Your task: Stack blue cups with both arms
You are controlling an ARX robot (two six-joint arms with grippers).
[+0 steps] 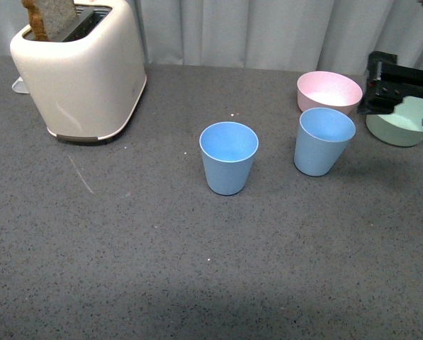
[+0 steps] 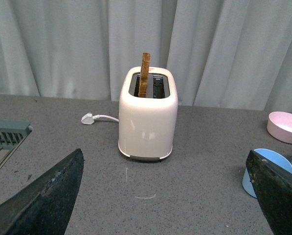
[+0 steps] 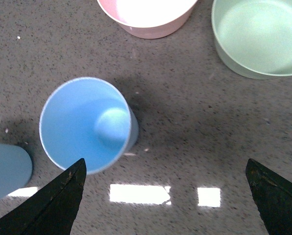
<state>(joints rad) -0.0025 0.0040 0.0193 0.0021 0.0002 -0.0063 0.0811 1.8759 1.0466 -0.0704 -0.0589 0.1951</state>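
Two light-blue cups stand upright on the grey table. One cup (image 1: 229,157) is in the middle. The other cup (image 1: 324,141) is to its right, just in front of the pink bowl. My right arm (image 1: 394,86) hangs above the green bowl at the right edge. In the right wrist view my right gripper (image 3: 165,198) is open and empty, above the table beside the right cup (image 3: 87,125). The middle cup (image 3: 6,171) shows at that frame's edge. My left gripper (image 2: 165,196) is open and empty, high over the table, with the middle cup (image 2: 263,169) by one finger (image 2: 278,196). The left arm is out of the front view.
A cream toaster (image 1: 80,71) with a bread slice (image 1: 52,18) stands at the back left, its plug (image 2: 88,118) beside it. A pink bowl (image 1: 329,91) and a green bowl (image 1: 402,122) sit at the back right. A grey-green rack (image 2: 6,137) lies left of the toaster.
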